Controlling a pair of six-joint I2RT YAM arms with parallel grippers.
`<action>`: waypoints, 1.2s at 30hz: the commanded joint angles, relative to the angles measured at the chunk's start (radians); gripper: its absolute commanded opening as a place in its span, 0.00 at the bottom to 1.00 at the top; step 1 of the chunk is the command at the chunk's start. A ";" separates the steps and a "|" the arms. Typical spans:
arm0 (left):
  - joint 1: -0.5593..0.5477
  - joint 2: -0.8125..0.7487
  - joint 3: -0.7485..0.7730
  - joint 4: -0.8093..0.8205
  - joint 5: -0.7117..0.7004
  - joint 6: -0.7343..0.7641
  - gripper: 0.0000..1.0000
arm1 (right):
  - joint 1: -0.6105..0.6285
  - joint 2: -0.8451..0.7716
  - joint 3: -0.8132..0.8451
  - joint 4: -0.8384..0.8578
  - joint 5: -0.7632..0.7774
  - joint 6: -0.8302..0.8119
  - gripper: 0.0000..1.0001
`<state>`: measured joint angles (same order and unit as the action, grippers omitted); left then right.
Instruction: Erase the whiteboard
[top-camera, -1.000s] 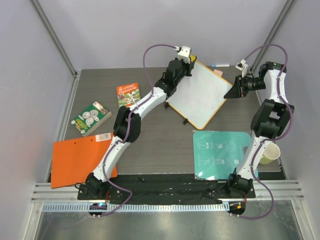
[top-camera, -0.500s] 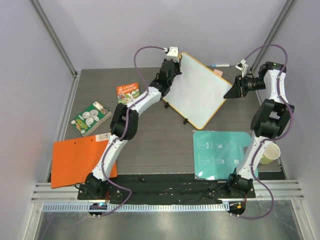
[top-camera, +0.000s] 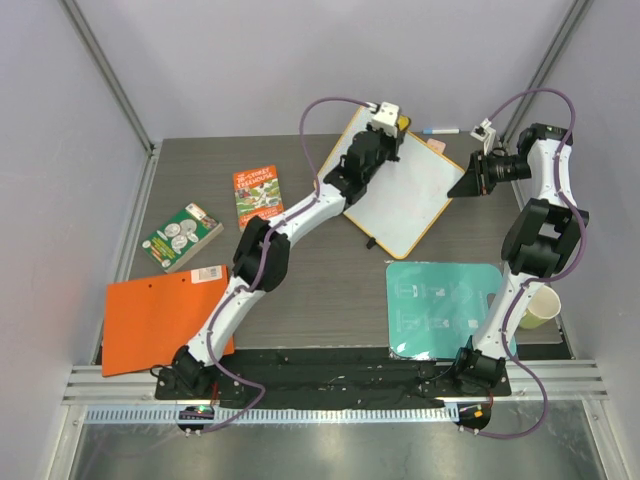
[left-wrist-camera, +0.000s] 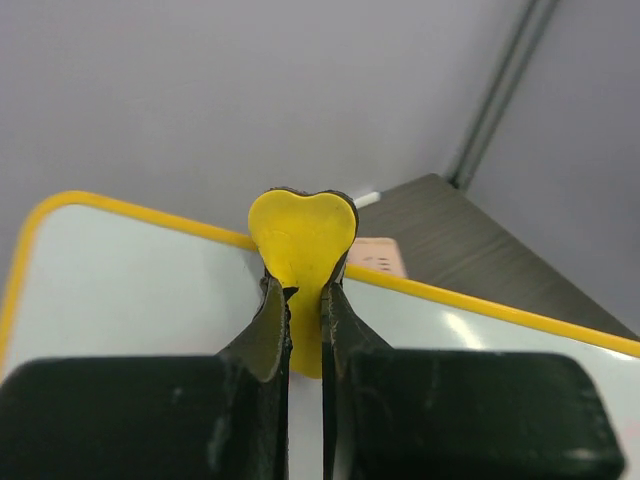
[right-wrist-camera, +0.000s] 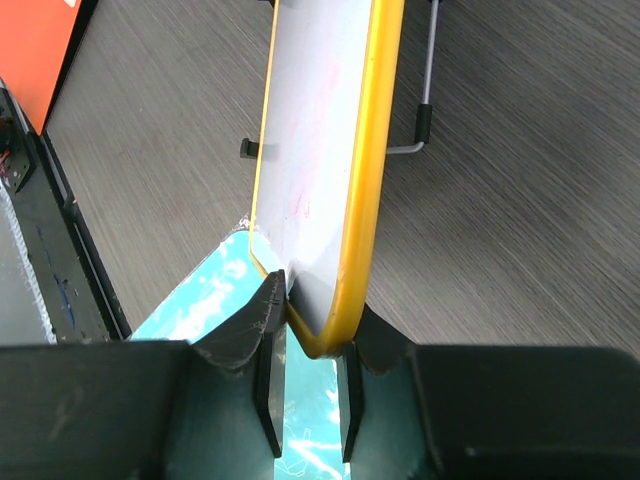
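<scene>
Whiteboard sits in the upper centre-right of the overhead view, angled on the desk, one corner pointing down toward the teal mat. On the frame's right, the right claw is clenched on the board's yellow rim at a rounded corner, one finger on each face. Faint pink marks show on the white face in that wrist view, and a wire stand with a black foot pokes out behind the board over the wood grain.

Over to the left arm, stretched long from the lower left of the overhead view to the board's top corner. The left claw is squeezed shut on a yellow heart-shaped eraser, the heart's lobes sticking out past the fingertips. From its own camera the eraser sits over the white surface near the far rim; whether it presses on the board, I cannot tell. A small pale pink item lies just beyond that rim, and a marker lies at the back of the desk.

Left half of the overhead view: two books, one orange-covered and one green, plus an orange folder at lower left. A pale cup stands at the right edge beside the mat.
</scene>
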<state>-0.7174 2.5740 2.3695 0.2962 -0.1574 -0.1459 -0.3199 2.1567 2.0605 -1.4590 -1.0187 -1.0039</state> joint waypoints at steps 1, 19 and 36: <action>-0.074 -0.008 0.030 -0.046 0.098 -0.001 0.00 | 0.036 -0.049 0.006 -0.047 0.180 -0.196 0.01; 0.105 0.034 0.028 -0.091 -0.093 -0.055 0.00 | 0.036 -0.047 0.001 -0.046 0.177 -0.197 0.01; -0.114 -0.055 -0.121 0.011 0.026 0.069 0.00 | 0.035 -0.051 -0.010 -0.047 0.173 -0.200 0.01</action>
<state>-0.7956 2.5214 2.2532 0.3180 -0.1932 -0.0803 -0.3229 2.1567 2.0537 -1.4658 -1.0176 -1.0004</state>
